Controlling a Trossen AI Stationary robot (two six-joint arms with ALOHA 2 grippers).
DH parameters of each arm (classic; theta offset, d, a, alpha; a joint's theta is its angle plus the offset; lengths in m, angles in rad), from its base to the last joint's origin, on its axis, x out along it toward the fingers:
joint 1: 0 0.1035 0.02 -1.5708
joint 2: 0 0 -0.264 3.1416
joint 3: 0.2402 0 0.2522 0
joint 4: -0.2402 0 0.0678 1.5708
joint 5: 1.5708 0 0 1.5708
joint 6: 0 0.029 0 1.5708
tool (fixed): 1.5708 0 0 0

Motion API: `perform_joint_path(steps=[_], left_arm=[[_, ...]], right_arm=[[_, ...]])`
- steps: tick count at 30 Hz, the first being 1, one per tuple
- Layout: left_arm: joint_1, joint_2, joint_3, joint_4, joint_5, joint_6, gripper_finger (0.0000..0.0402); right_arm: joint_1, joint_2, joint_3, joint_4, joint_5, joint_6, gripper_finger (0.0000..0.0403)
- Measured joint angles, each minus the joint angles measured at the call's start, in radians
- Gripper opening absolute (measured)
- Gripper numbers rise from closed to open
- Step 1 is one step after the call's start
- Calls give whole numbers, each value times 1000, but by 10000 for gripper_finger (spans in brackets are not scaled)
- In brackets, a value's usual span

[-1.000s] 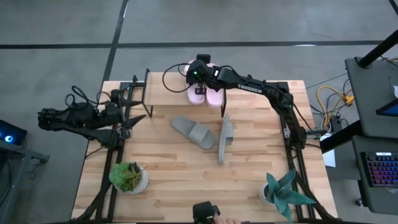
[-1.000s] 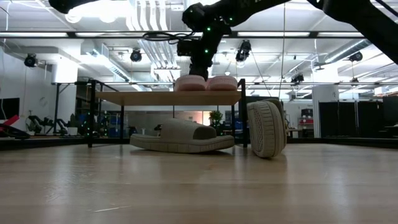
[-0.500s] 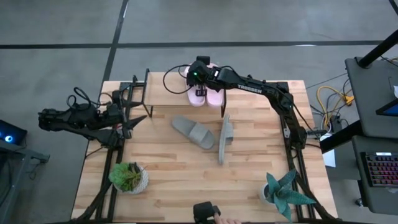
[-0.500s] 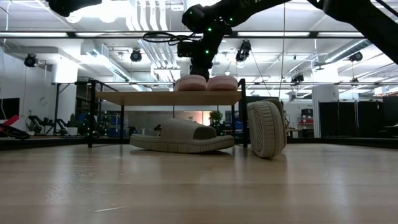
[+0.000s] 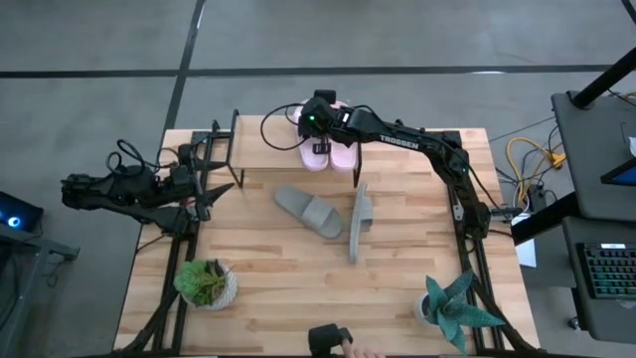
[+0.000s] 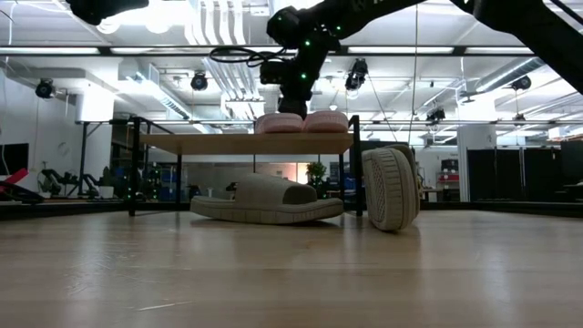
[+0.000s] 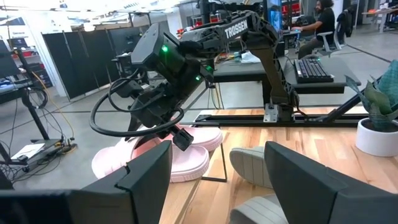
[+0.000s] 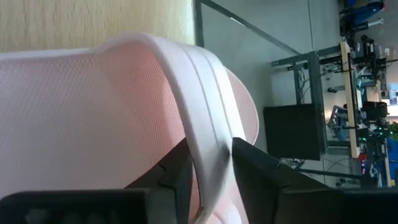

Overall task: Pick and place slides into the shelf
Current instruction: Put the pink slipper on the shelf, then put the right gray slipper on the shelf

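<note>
Pink slides [image 5: 328, 149] on shelf [image 6: 246, 143] (grey pair [image 5: 333, 214] below)

The right gripper [image 5: 318, 149] over the shelf [image 6: 246, 142] has loosened: its fingers [image 8: 180, 171], clamped on the strap of the left pink slide [image 5: 314, 155] a second ago, now stand slightly apart on either side of that strap, the slide resting on the shelf top

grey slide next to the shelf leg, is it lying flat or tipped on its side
Tipped on its side. The low view shows this grey slide standing on edge, its ribbed sole facing the camera; the high view shows it as a narrow strip.
</note>
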Motion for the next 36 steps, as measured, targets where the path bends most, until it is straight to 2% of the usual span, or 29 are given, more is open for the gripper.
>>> perform_joint_path(steps=[15,20,27,32,36], left_arm=[[0,2,0,0,0,0,240],[0,2,0,0,0,0,240],[0,2,-2,0,0,0,240],[0,1,-13,0,-1,0,240],[0,4,-17,0,0,0,240]], right_arm=[[32,-29,0,-72,9,51,177],[48,-29,0,-77,107,43,195],[96,-41,41,-140,226,62,201],[140,-75,106,-231,229,154,201],[175,-143,108,-298,225,222,201]])
